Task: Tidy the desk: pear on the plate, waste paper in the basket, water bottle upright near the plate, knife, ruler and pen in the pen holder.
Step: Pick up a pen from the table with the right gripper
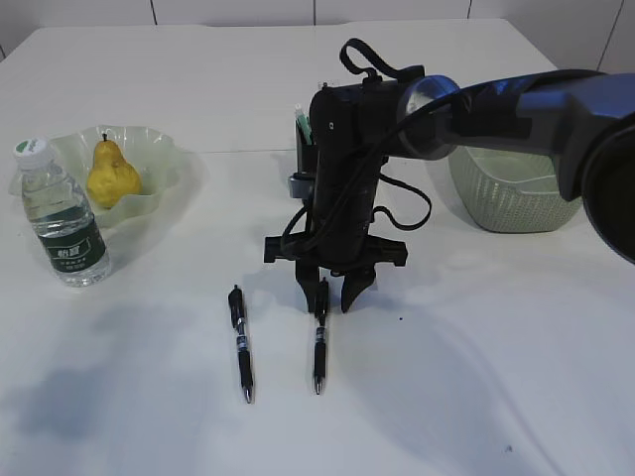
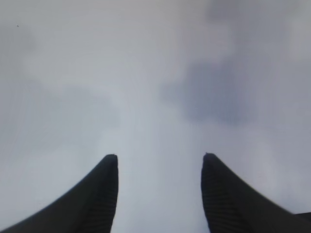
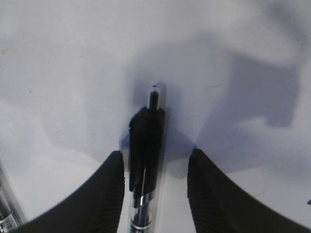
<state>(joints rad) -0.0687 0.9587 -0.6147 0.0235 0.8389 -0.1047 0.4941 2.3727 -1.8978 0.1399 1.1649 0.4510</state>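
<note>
White bench (image 1: 476, 377) carries two pens, one pear, one water bottle, one plate, one basket and one pen holder. The pear (image 1: 111, 175), yellow with a dark stem, sits upright in the pale green plate (image 1: 169, 149) at the left. The water bottle (image 1: 62, 215), clear with a white cap and a dark green label, stands upright just in front of the plate's left edge, touching or nearly touching it. The sage green basket (image 1: 506, 198) stands at the right, partly behind the right arm; what is inside it cannot be seen. The black pen holder (image 1: 306, 149) is mostly hidden behind the right arm's wrist; something pale green and white pokes out of its top, too covered to name.

Both pens lie flat on the bench near the front, roughly parallel with their tips toward the camera. The left pen (image 1: 241, 342) lies free. The right pen (image 1: 319, 342) has its clicker end between the fingers of the right claw (image 1: 332, 297), which points down at the bench. In the right wrist view the jaws stand apart on either side of the pen barrel (image 3: 145, 160), with a gap showing on the right side, so the pen is straddled, not clamped.

The left claw (image 2: 159, 158) is open over bare bench, nothing between its fingers.
</note>
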